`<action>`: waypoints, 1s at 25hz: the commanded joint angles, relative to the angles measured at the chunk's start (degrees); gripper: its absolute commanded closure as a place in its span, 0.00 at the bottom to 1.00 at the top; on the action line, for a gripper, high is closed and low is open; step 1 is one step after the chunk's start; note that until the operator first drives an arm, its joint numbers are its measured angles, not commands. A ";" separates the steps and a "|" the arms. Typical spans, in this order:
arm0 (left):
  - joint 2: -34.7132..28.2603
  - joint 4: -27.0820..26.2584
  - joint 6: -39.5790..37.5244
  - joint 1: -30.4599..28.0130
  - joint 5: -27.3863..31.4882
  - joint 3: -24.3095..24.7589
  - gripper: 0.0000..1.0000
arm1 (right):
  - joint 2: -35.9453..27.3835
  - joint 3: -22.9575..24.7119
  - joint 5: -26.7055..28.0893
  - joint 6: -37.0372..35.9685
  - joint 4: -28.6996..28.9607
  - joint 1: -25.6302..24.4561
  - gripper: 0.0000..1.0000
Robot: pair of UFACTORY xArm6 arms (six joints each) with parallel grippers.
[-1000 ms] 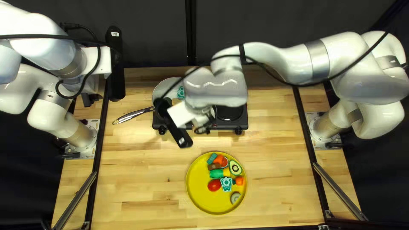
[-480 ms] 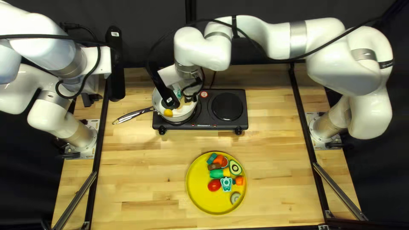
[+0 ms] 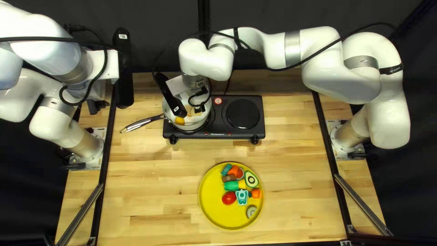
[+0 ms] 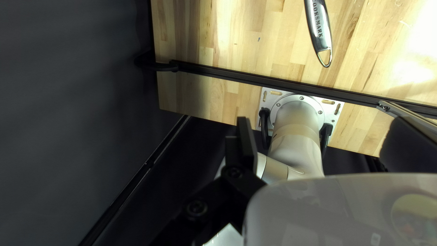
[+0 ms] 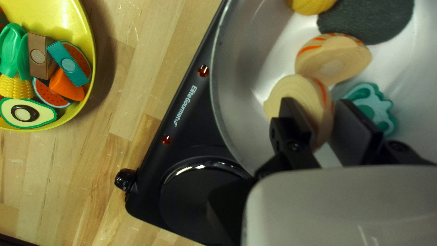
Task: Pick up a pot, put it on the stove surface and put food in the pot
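In the top left view, my right gripper (image 3: 198,108) is down inside the pot (image 3: 202,122), which stands on the stove's left burner. In the right wrist view, my right gripper (image 5: 324,120) is open over a round tan food piece (image 5: 284,93). Beside it in the pot (image 5: 236,50) lie another tan piece (image 5: 337,59), a teal piece (image 5: 375,109) and a yellow one (image 5: 312,4). My left gripper (image 3: 94,107) hangs over the left table edge; in the left wrist view this gripper (image 4: 325,141) is shut, nothing between its fingers.
A yellow plate (image 3: 209,207) with several toy foods lies nearer the table's near edge. The stove's right burner (image 3: 242,114) is bare. The pot's handle (image 3: 142,123) points toward my left arm.
My right gripper has moved from over the stove's front to the pot and down into it, uncovering the right burner. The left arm has kept still.
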 commanded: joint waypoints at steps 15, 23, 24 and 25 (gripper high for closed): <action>0.00 0.00 0.00 0.00 0.00 0.00 0.00 | 0.04 -0.07 0.05 0.07 -0.02 0.01 0.00; 0.00 0.00 0.00 0.00 0.00 0.00 0.00 | -1.21 -0.31 1.34 0.89 -1.09 0.42 0.00; 0.00 0.00 0.00 0.00 0.00 0.00 0.00 | -1.44 -0.55 1.73 1.15 -1.37 0.56 0.00; 0.00 0.00 0.00 0.00 0.00 0.00 0.00 | -2.26 -1.74 3.59 1.94 -2.13 0.99 0.00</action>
